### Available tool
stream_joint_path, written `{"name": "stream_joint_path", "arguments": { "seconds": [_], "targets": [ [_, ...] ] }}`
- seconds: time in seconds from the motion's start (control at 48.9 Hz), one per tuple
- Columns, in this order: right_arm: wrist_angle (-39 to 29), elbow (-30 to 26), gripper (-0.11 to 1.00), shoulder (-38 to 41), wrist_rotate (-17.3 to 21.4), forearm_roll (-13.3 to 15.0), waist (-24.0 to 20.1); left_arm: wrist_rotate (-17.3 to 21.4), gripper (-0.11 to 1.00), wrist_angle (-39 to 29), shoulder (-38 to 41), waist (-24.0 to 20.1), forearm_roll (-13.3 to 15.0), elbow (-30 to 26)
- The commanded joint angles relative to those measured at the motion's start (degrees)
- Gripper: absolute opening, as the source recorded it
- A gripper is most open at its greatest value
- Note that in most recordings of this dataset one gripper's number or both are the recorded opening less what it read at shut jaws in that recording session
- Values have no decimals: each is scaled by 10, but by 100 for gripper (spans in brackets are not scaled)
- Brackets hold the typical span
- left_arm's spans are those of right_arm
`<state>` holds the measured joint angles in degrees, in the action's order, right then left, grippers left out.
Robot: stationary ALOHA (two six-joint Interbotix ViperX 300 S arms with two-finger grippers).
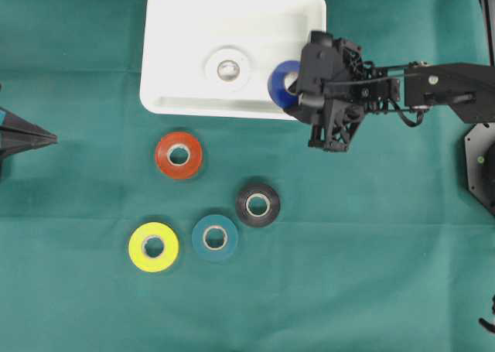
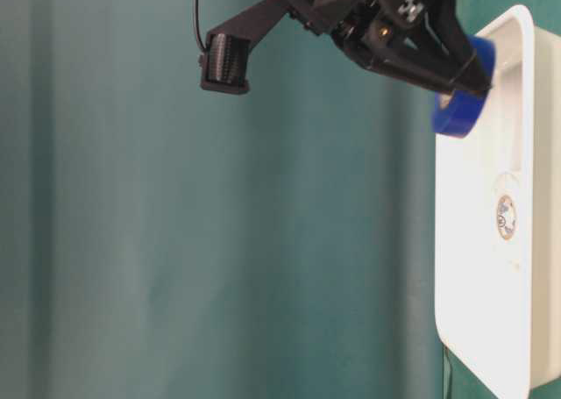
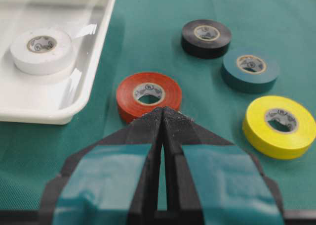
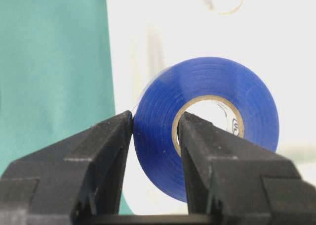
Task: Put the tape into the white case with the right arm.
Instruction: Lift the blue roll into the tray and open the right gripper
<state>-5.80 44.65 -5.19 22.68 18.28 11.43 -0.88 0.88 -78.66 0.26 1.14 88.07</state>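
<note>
Blue tape (image 4: 207, 131) – core label unreadable, over white case (image 1: 186, 27)

The right arm (image 1: 433, 85), at the right of the overhead frame, is built of matte black angular links, with thin black cables strung along it. Its tool (image 4: 155, 136) is formed of two long black fingers. The left tool (image 3: 162, 136) is marked with teal-blue panels.
</note>
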Motion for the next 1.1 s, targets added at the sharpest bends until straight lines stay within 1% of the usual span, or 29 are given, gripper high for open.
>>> {"name": "stream_joint_path", "arguments": {
  "seconds": [0.0, 0.43, 0.471, 0.532, 0.593, 0.696, 0.716, 0.737, 0.962, 1.085],
  "targets": [
    [18, -8, 2, -14, 1, 0, 6, -1, 1, 2, 4, -1, 2, -7],
    [18, 1, 3, -14, -3, 1, 9, -1, 1, 2, 4, -1, 2, -7],
    [18, 2, 8, -14, -4, 0, 9, -1, 1, 2, 4, -1, 2, -7],
    [18, 4, 20, -14, -4, 2, 9, -1, 1, 2, 4, -1, 2, -7],
    [19, 7, 37, -14, -4, 4, 9, -1, 1, 2, 4, -1, 2, -6],
    [22, 10, 68, -14, -3, 6, 10, -1, 1, 2, 4, -1, 2, -7],
    [22, 11, 73, -15, -3, 6, 10, -1, 1, 2, 4, -1, 2, -7],
    [22, 11, 76, -14, -3, 6, 10, -1, 1, 2, 4, -1, 2, -7],
    [22, 15, 75, -16, -3, 7, 10, -1, 1, 2, 4, -1, 2, -7],
    [19, 31, 75, -33, -3, 7, 9, -1, 1, 2, 4, -1, 2, -7]
  ]
}}
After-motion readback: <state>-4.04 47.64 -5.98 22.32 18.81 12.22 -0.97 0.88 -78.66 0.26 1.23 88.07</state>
